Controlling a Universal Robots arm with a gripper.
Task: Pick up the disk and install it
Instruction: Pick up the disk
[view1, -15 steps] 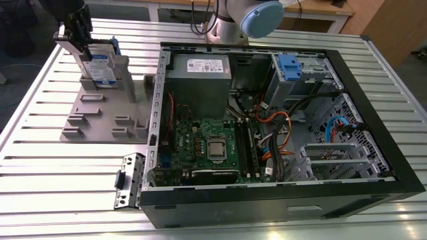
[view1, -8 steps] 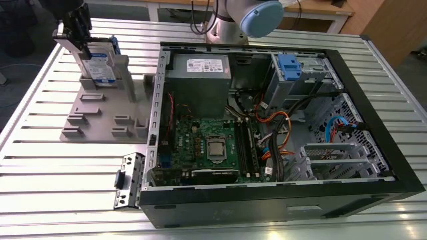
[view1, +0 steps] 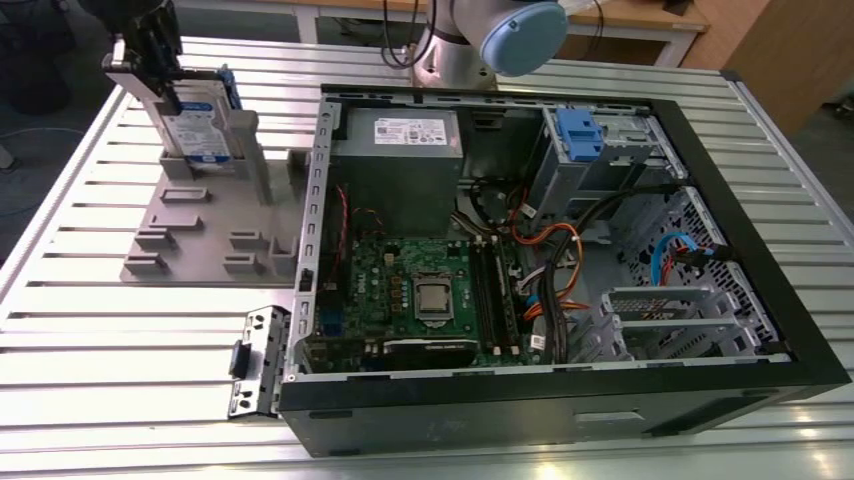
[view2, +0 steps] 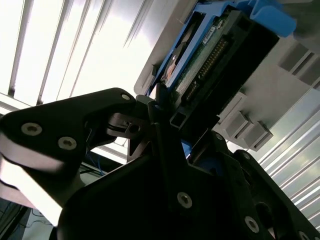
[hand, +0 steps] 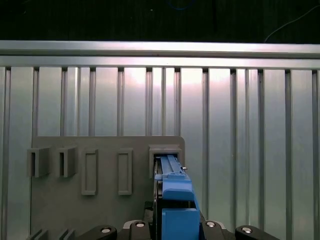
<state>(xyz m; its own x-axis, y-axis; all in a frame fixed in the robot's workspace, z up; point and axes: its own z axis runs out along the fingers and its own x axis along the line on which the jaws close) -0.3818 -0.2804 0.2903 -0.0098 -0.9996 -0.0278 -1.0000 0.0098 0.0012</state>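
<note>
The disk (view1: 203, 125) stands on edge in a slot at the far end of the grey holder plate (view1: 187, 228), at the exterior view's left. Its white-and-blue label faces the camera and a blue frame runs along its edges. My gripper (view1: 163, 92) comes down on its top edge from above. In the first wrist view the blue-framed disk (hand: 172, 186) sits between the fingers of the gripper (hand: 175, 227), still inside the holder's slot (hand: 165, 152). The second wrist view shows the disk's (view2: 200, 55) circuit-board side, with the gripper (view2: 160, 116) shut on its end.
An open computer case (view1: 747, 250) lies to the exterior view's right of the holder, with a grey power supply (view1: 396, 150), motherboard (view1: 414, 290), cables and a drive cage with a blue clip (view1: 577, 130). A small metal bracket (view1: 256, 362) lies by the case on the slatted table (view1: 107, 330).
</note>
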